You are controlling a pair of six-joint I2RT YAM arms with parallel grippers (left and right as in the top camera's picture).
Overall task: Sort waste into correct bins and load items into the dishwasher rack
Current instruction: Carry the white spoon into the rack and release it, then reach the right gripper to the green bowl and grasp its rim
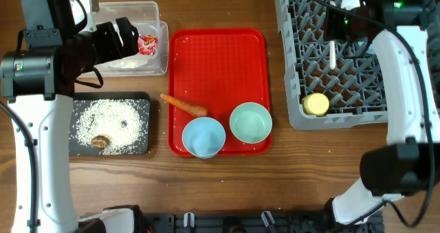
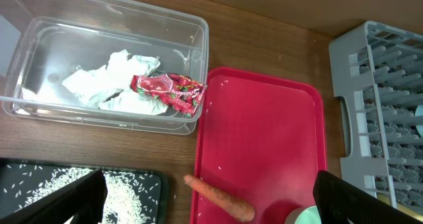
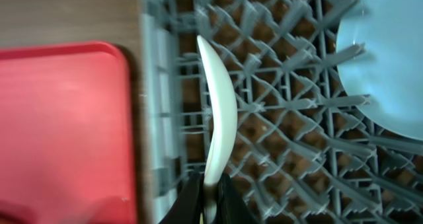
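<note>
**Sorting stage, mid-task.** The left tool (image 2: 208,184), jaws wide and empty, hangs above the clear tub (image 2: 39,112), which contains the crumpled tissue (image 2: 99,82) and the red wrapper (image 2: 168,92). The right tool (image 3: 210,201), jaws narrow, pinches the white spoon (image 3: 218,112) over the dishwasher rack (image 3: 162,138), near the blue plate (image 3: 390,59). The carrot (image 1: 184,105) lies across the red tray's (image 1: 220,61) left rim. Rice (image 1: 113,116) covers the black tray (image 1: 141,147).

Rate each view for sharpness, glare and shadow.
Overhead: sharp and evenly lit, no harsh shadows on the red tray. Left wrist: crisp, with pale reflections on the walls of the clear tub. Right wrist: soft throughout, the white spoon and grey rack smeared, the tray's edge blurred.
</note>
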